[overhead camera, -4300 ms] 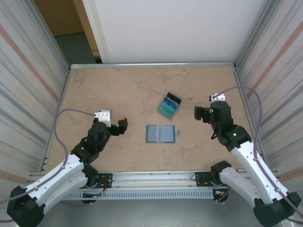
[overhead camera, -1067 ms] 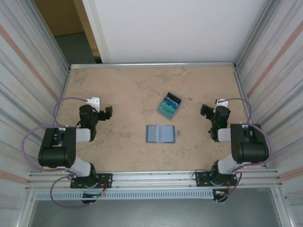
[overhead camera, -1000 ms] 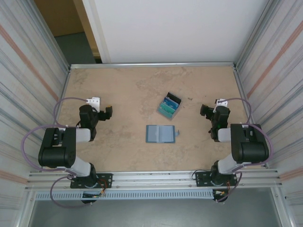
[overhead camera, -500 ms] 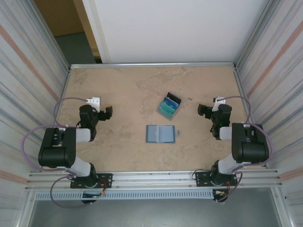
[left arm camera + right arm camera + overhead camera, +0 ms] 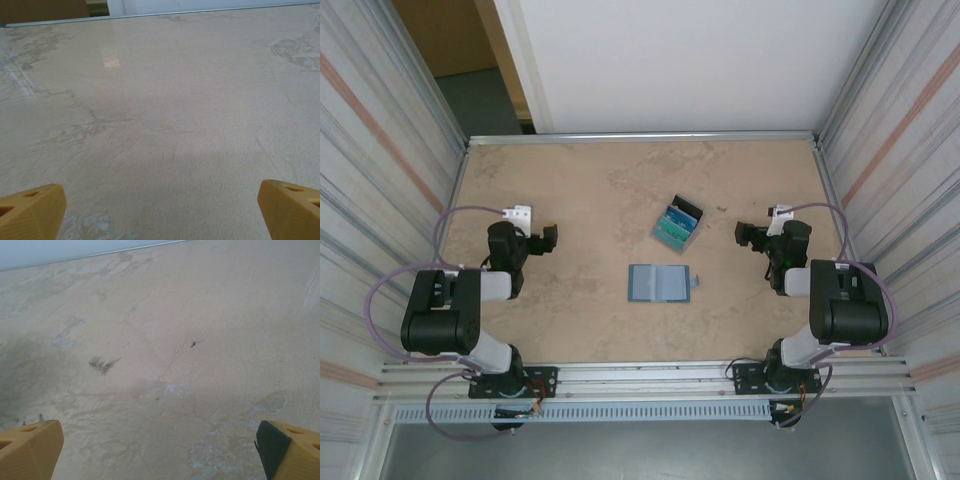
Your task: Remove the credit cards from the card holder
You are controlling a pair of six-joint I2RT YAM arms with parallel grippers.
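**Both arms folded back**

I see both arms tucked in over their bases now, no longer stretched out across the desk. My left claw (image 5: 548, 240) sits farther left than it did. Over the last second only my right claw (image 5: 744, 235) shifts, edging slightly leftward.

Surface (image 5: 580, 180): beige, stone-look w/ darker mottling, metal rim (image 5: 640, 137) along far edge. Card holder (image 5: 659, 283) lies open & flat approx mid-surface, a bit toward near edge. Credit cards (image 5: 677, 224) stand in rows in a clear box beyond it toward far edge, apart from holder; teal, lt blue, black visible. Small dark speck (image 5: 193, 344) on bare surface right of cards.
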